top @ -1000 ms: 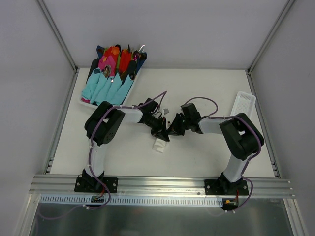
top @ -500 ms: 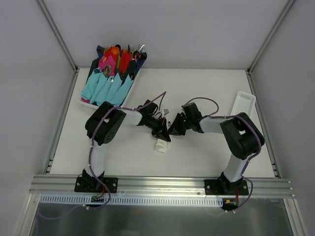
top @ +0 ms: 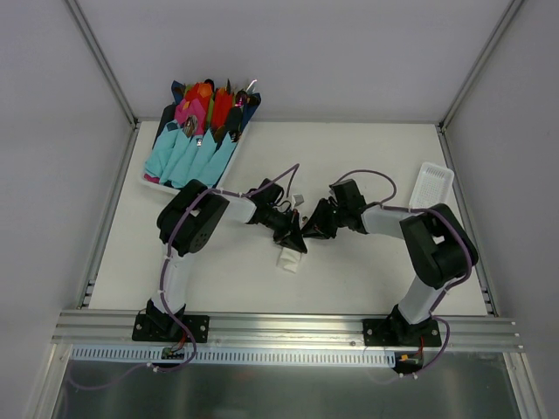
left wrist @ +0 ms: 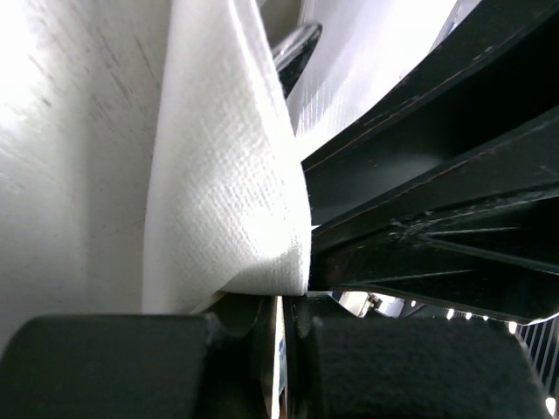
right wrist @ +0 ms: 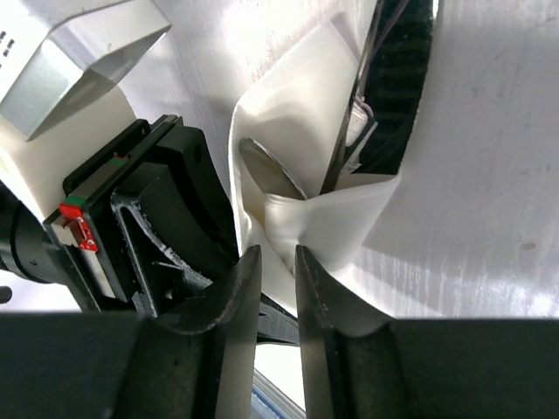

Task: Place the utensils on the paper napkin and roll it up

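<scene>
Left pincer (top: 293,243), near the middle of the overhead view, is clamped tight on a fold of the paper napkin (top: 287,260). In its wrist view I see a thin white sliver nipped between the dark pads (left wrist: 131,367). The right pincer (top: 311,232) faces it from the right, tips nearly meeting the left one. Its jaws stand a narrow gap apart, with the napkin showing beyond the gap. I cannot see them gripping anything.

The napkin is plain white, soft and finely textured. It is gathered into a small loose roll on the white table (top: 367,279), just below the two pincers at centre frame. The utensils (right wrist: 269,173) sit inside the fold: I see a shiny spoon bowl peeking out at centre, and thin dark handles running toward the top of the right wrist view.

At upper left of the overhead view, a tray (top: 150,182) holds napkin bundles (top: 188,153) in light blue, pink and red, with dark cutlery ends poking out. At the right edge lies a white ribbed plastic tray (top: 434,183).
</scene>
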